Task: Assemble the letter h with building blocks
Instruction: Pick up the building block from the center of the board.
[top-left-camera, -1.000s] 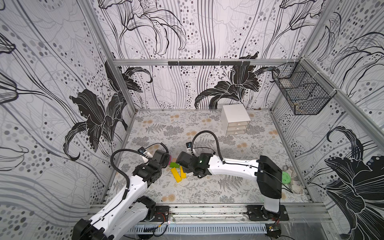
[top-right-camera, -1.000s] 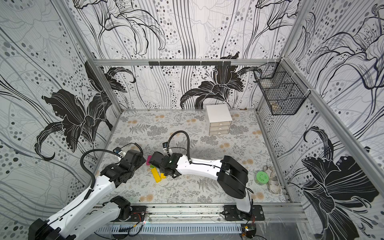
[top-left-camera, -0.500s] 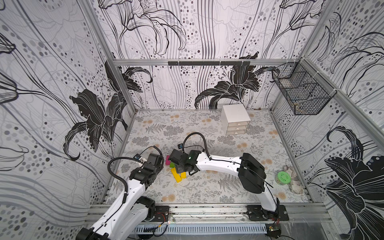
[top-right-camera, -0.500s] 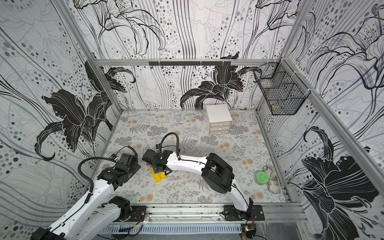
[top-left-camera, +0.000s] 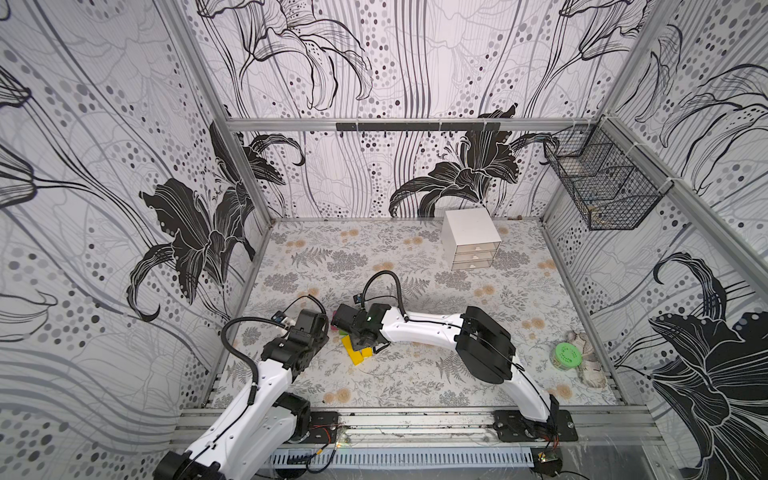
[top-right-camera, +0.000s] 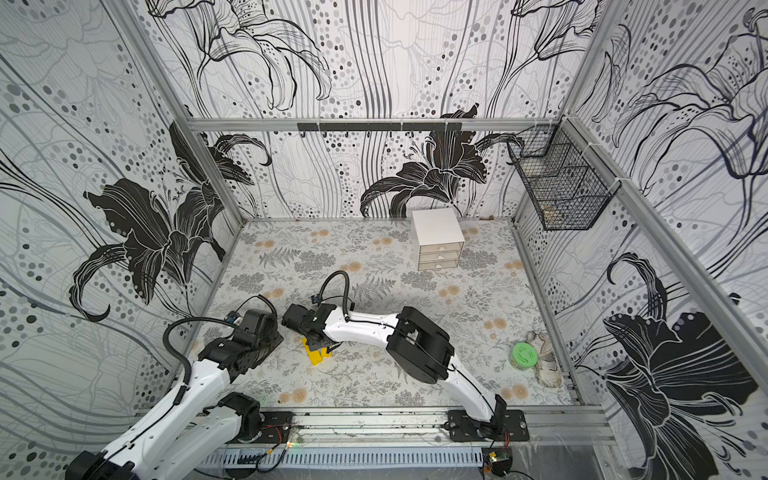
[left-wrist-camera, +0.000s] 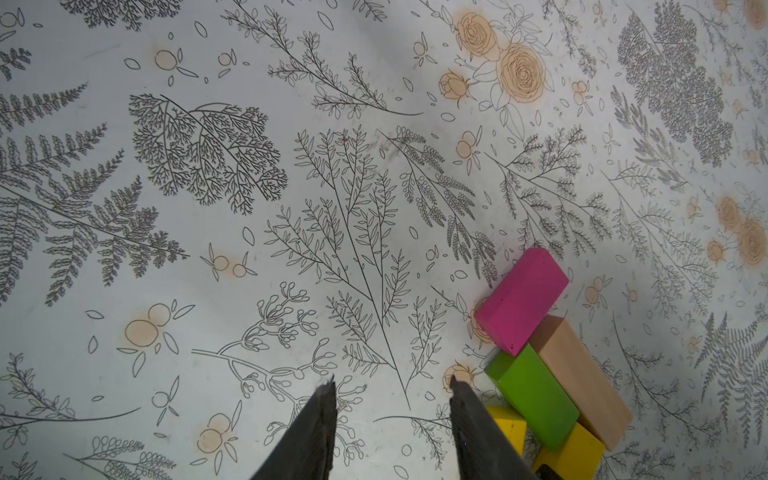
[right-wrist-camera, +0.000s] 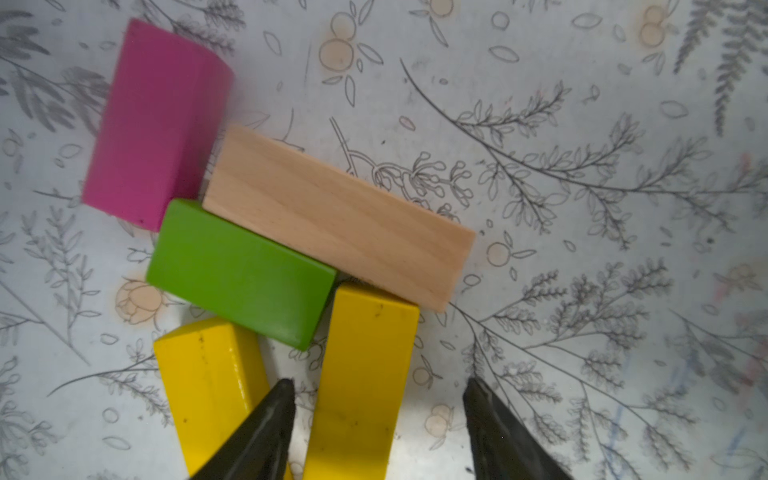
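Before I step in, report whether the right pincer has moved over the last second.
Yes. In a top view the right pincer has shifted sideways, away from the green container, which stays put, and now hangs over the yellow blocks.

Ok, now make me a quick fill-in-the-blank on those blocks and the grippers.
1. The right gripper is open astride a long rectangular block whose colour is ___.
2. The short green rectangular block lies alongside the long block of plain tan ___.
3. The short magenta rectangular block is held by ___ gripper.
4. The round green lidded container stands far from the blocks, on the robot's ___ side.
Missing words: yellow, wood, neither, right.
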